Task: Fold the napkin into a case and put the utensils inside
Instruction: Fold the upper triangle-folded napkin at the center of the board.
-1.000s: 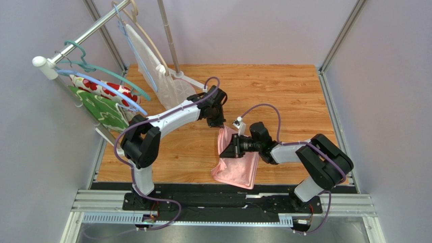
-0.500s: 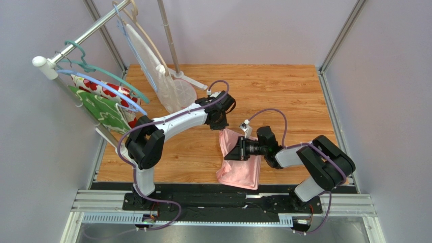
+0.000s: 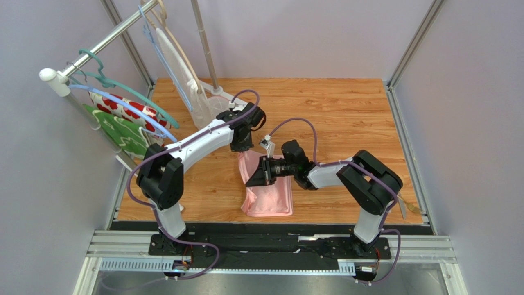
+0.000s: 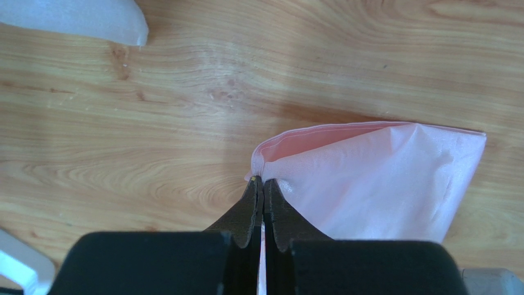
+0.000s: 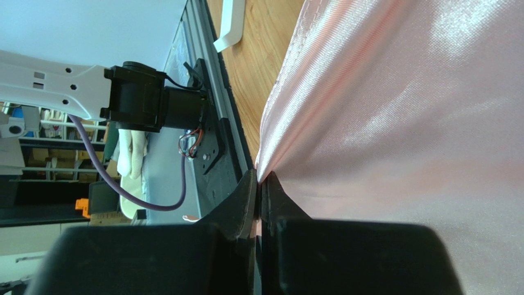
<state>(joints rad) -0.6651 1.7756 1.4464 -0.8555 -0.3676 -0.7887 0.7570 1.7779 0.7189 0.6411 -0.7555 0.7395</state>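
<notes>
Napkin (image 3: 270,200) now sits further toward the left side of the worktop (image 3: 344,123) than it did a second ago. Both arms have swung that way together and carried the cloth with them. The left pincer (image 3: 242,149) is pressed together on the far corner of the pink cloth. The left wrist view shows its tips (image 4: 263,184) nipping a doubled edge, with one layer lying over another. The right pincer (image 3: 253,178) is likewise clamped on the cloth's side edge, and in its own wrist view the tips (image 5: 261,178) meet on the hem with the pink sheet stretched taut beside them. The far end of the napkin is held up between the two grips, while the near end rests on the wood close to the front rail. The shift reads as a repositioning of a half-folded cloth, not a fresh fold. The cloth remains a broad, loosely doubled sheet, so the narrow case is not yet formed. The utensils still lie at the right front of the worktop, beside the right arm, so that part of the task is judged outstanding.
</notes>
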